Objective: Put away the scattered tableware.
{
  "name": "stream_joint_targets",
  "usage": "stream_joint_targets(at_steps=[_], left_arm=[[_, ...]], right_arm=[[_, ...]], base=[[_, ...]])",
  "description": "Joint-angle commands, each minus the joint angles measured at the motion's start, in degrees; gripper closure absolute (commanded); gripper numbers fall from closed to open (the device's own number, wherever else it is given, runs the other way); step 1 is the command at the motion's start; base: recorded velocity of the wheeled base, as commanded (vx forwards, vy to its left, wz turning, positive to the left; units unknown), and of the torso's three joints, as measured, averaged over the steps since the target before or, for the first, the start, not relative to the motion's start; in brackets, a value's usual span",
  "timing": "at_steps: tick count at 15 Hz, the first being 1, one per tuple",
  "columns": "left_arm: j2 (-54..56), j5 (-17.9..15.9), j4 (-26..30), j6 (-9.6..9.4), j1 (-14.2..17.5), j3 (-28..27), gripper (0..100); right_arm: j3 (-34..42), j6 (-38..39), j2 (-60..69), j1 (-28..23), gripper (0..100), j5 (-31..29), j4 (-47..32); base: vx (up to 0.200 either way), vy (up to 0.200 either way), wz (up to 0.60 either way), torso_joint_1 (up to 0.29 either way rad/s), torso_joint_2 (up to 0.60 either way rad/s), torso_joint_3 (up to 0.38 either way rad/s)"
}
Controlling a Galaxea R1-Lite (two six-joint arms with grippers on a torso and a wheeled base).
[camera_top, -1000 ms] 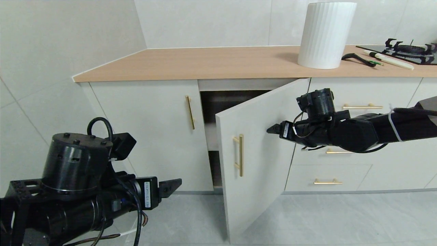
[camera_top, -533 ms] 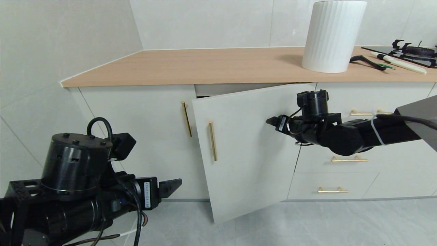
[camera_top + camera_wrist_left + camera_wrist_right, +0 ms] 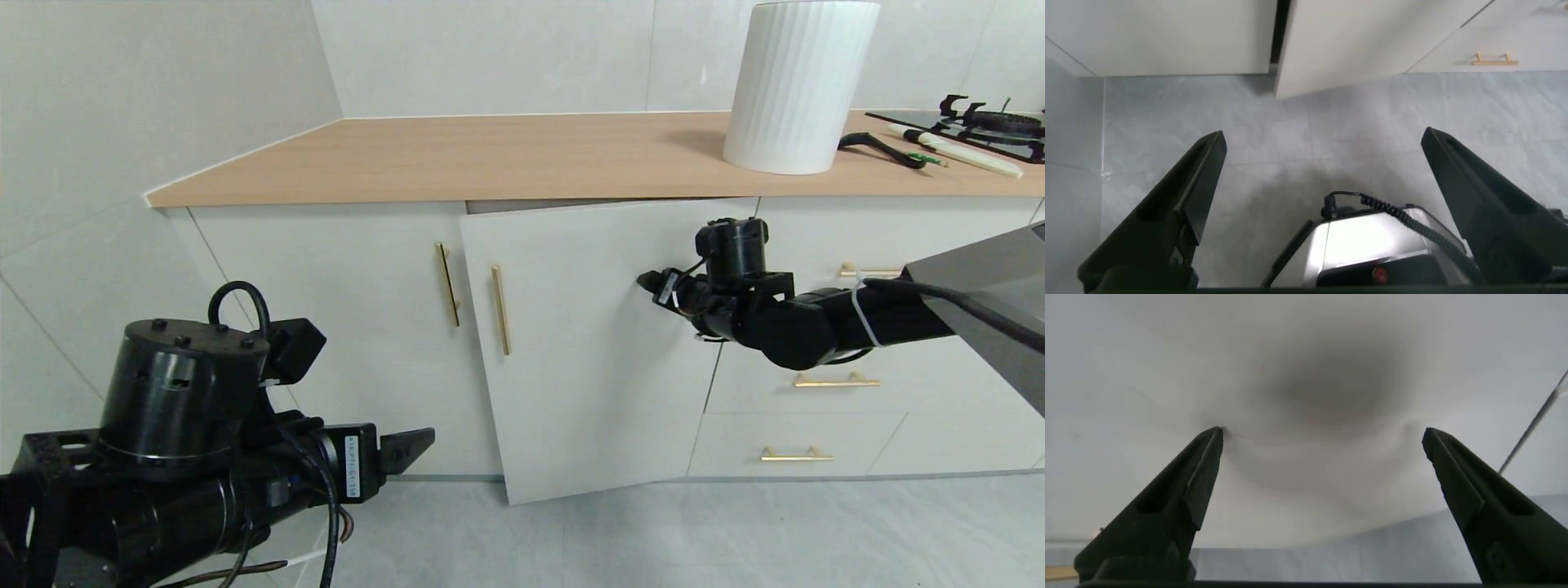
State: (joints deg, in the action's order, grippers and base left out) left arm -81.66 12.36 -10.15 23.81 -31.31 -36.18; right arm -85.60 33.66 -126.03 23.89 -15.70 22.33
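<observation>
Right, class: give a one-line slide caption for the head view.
Right tool open against the nearly shut cabinet door; left tool hangs low; white canister on the counter.

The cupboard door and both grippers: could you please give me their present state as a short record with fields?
Cupboard door: slightly ajar, with a narrow gap on the side of its handle
Right gripper: open, tips at the door's face, apparently touching it
Left gripper: open, empty, low above the floor
Counter: white ribbed container; black-handled utensil and cream utensil lying by the stove
</observation>
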Motion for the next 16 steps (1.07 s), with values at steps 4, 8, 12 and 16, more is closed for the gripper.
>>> stream_joint_targets(at_steps=[4, 8, 12, 16], left_arm=[[-0.25, 0.03, -0.04, 0.01, 0.02, 0.15, 0], [-0.25, 0.03, -0.04, 0.01, 0.02, 0.15, 0], [-0.43, 0.03, -0.04, 0.01, 0.02, 0.15, 0], [-0.25, -0.06, -0.04, 0.01, 0.02, 0.15, 0]], right_arm=[[-2.9, 0.09, -2.29, -0.69, 0, -1.44, -0.1], [-4.66, 0.0, -3.7, -1.48, 0, -3.46, -0.1], [-7.03, 0.0, -5.28, -2.71, 0, -5.39, -0.18], [-5.8, 0.0, -3.88, -2.62, 0, -5.3, -0.36]], base=[[0.0, 0.0, 0.0, 0.0, 0.0, 0.0], [0.0, 0.0, 0.0, 0.0, 0.0, 0.0], [0.0, 0.0, 0.0, 0.0, 0.0, 0.0], [0.0, 0.0, 0.0, 0.0, 0.0, 0.0]])
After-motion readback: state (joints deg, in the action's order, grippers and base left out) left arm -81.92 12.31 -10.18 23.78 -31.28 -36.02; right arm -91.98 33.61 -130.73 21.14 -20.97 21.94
